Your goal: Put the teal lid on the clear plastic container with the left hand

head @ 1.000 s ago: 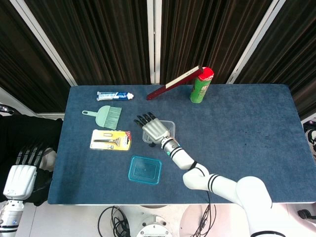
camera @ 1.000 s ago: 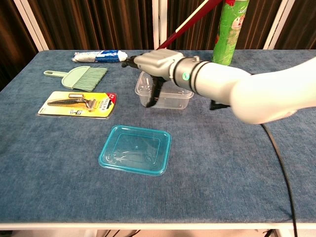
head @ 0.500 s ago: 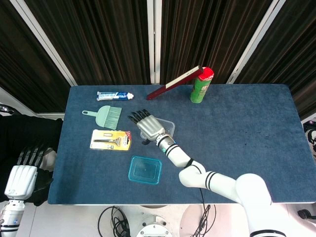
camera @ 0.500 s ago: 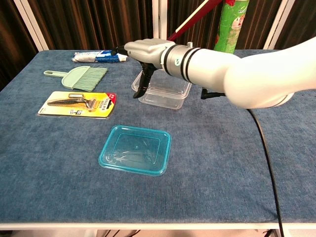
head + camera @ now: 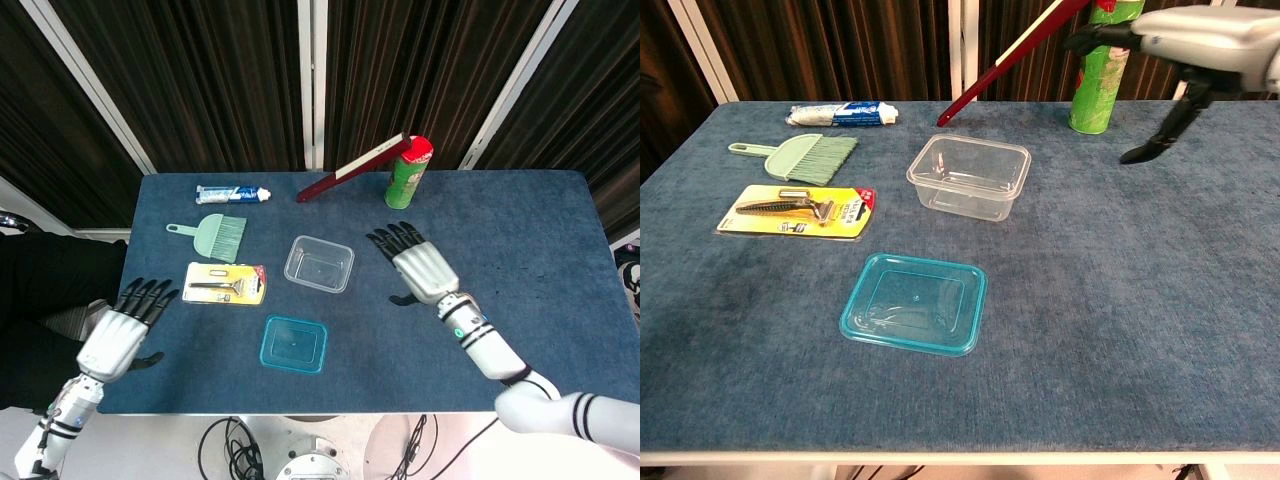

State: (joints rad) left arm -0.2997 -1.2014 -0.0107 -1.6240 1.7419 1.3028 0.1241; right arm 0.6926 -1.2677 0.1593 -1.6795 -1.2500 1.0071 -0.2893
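Observation:
A teal lid lies flat on the blue table, near the front edge. Just behind it stands the clear plastic container, open and with nothing in it. My left hand hovers at the table's front left corner, fingers spread and holding nothing, well left of the lid; the chest view does not show it. My right hand hangs open above the table, right of the container, touching nothing.
A yellow razor pack, a green hand brush and a toothpaste tube lie at the left. A green can with a red stick leaning on it stands at the back.
My right hand has risen from over the container and swung right, away from it. My left hand has moved from beside the table to its front left corner.

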